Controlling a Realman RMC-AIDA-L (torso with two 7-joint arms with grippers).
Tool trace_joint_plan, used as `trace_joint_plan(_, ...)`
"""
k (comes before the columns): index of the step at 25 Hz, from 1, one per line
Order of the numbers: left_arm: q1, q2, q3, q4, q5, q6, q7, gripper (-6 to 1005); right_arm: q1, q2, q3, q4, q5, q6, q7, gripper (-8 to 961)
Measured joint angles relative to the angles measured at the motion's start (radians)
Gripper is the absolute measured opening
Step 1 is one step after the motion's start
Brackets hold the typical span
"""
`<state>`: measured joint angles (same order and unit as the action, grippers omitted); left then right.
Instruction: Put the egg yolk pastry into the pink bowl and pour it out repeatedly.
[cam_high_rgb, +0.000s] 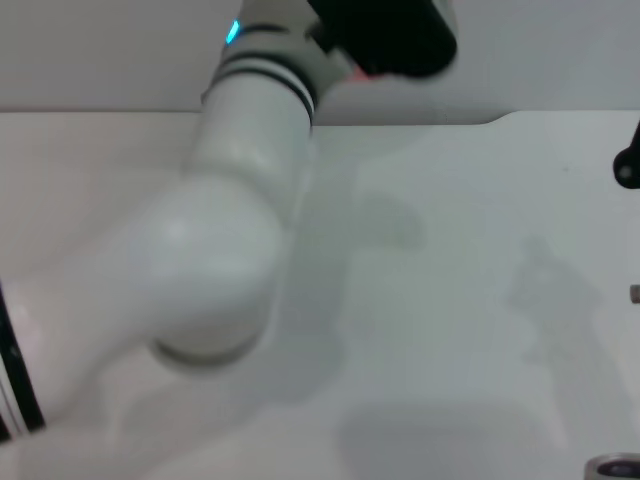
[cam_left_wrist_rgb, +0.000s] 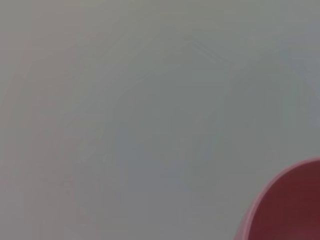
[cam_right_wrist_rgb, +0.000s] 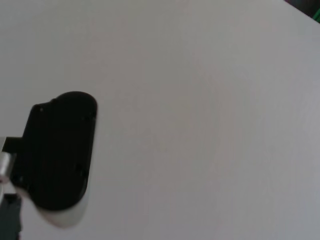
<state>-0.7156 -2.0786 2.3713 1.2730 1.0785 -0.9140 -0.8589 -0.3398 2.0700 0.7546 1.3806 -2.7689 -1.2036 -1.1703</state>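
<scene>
One arm dominates the head view: the left arm is raised high across the white table, its black wrist end up near the far edge. The left wrist view catches only the rim of the pink bowl, close to the camera, so I judge that arm is carrying the bowl, probably lifted to tip it. Can't tell how either set of jaws stands. Right arm barely shows at the table's right edge. Egg yolk pastry isn't visible anywhere.
</scene>
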Motion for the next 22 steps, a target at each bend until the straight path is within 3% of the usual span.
trace_joint_plan(4,0.011,0.000,0.136,-0.023,0.128,-0.115,-0.015,-1,0.000,0.000,0.000,0.000,0.000,0.008,0.000,-3)
trace_joint_plan(9,0.056,0.000,0.217,-0.039,0.306,-0.181,-0.058,0,0.010,-0.001,-0.011,0.000,-0.001,0.015,-0.016,0)
trace_joint_plan(14,0.087,0.000,0.242,-0.052,0.417,-0.192,-0.098,0,0.023,-0.004,-0.033,0.001,0.000,0.012,-0.053,9)
trace_joint_plan(22,0.088,0.000,0.205,-0.051,0.382,-0.150,-0.201,-1,0.024,-0.004,-0.034,0.003,0.039,0.021,-0.055,24)
